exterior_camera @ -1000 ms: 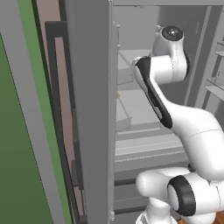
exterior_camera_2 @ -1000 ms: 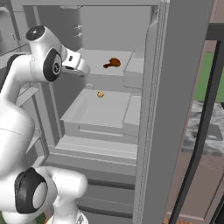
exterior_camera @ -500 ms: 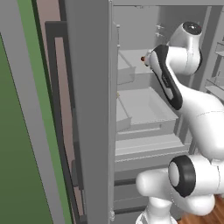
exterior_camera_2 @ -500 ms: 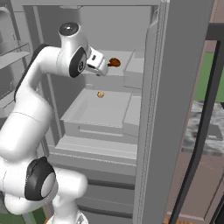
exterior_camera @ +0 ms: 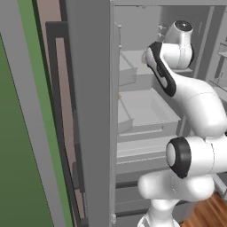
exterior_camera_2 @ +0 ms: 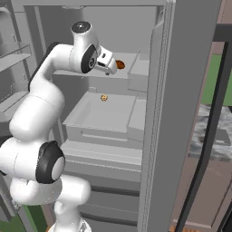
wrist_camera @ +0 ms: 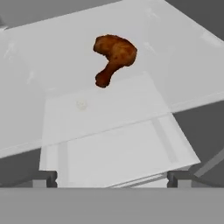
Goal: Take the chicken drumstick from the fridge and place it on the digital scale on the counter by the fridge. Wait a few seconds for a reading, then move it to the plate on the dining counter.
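Chicken drumstick [wrist_camera: 113, 58] lies flat, thin end toward camera.

The white arm rises from the lower left of the right base view, bends at a dark elbow joint, then reaches up and rightward. Its hand [exterior_camera_2: 112, 68] sits in the upper middle of that frame, pointing right. In the hand view, the two dark fingertips [wrist_camera: 46, 177] stand wide apart at the bottom edge, holding nothing.
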